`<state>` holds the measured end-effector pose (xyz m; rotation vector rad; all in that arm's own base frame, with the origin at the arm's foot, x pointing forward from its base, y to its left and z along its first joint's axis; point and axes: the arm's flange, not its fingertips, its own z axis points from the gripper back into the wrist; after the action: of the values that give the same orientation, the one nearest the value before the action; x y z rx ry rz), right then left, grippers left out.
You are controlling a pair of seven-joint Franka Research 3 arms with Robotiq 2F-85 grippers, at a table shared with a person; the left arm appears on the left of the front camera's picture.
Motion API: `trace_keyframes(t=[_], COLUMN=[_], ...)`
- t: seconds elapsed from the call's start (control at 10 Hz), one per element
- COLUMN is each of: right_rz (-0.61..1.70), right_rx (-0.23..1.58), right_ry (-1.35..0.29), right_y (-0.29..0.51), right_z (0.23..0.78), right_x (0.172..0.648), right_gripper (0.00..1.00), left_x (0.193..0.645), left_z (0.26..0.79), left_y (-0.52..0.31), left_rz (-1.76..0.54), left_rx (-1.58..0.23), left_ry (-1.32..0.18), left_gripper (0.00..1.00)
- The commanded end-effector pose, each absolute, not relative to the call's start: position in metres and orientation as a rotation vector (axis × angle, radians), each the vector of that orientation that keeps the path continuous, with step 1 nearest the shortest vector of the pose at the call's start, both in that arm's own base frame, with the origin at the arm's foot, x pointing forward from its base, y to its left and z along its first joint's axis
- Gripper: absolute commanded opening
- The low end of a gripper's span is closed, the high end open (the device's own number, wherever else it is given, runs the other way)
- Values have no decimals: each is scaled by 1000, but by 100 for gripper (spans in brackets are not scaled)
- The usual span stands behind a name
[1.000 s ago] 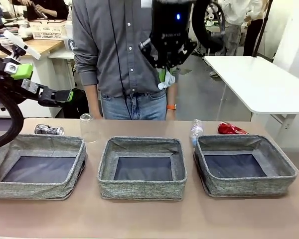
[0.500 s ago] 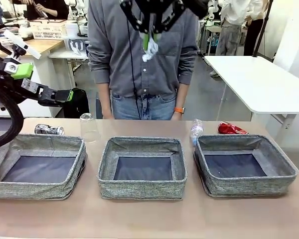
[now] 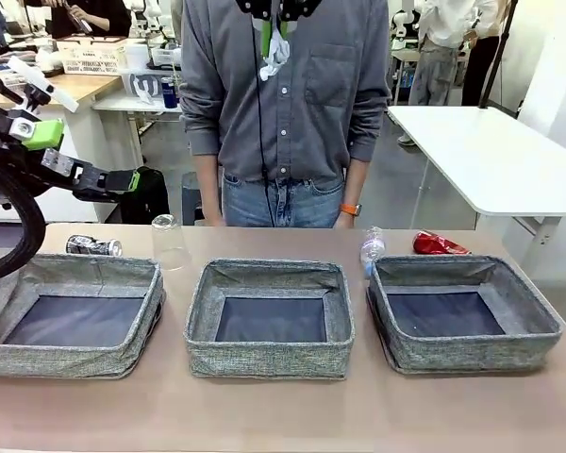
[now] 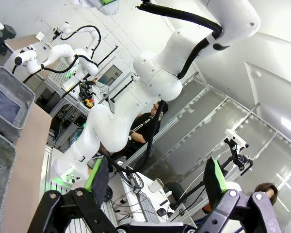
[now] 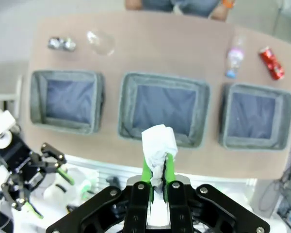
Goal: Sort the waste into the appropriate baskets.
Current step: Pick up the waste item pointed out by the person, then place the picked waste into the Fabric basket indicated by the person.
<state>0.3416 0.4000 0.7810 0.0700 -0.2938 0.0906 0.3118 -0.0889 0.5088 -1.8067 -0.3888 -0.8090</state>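
Right gripper (image 5: 155, 164) jaws are clamping the soft, featherlight tissue (image 5: 158, 140) by its bunched end; left gripper (image 4: 156, 175) jaws are standing apart.

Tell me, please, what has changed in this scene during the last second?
The right gripper, fingers shut on the crumpled white tissue, rose and moved toward the robot's left. The three grey woven fabric baskets and the open left gripper stayed put.
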Motion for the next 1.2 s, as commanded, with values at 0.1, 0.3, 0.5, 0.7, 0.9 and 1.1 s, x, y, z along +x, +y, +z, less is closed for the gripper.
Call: trace_keyframes(t=[0.1,0.3,0.5,0.7,0.9,1.1], right_rz=[96,96,96,96,96,96], right_rx=[90,90,90,90,90,90], right_ry=[-274,-274,-274,-274,-274,-274], right_y=[400,400,400,400,400,400], right_z=[779,779,779,779,779,779], right_x=[342,342,342,342,342,342], right_gripper=[11,11,11,11,11,11], left_x=[310,310,310,310,310,310], left_z=[512,512,512,512,512,512], left_y=[-91,-91,-91,-91,-91,-91], left_rz=[-822,-822,-822,-822,-822,-822], left_rx=[-1825,-1825,-1825,-1825,-1825,-1825], left_ry=[-414,-414,-414,-414,-414,-414], left_gripper=[100,100,100,100,100,100])
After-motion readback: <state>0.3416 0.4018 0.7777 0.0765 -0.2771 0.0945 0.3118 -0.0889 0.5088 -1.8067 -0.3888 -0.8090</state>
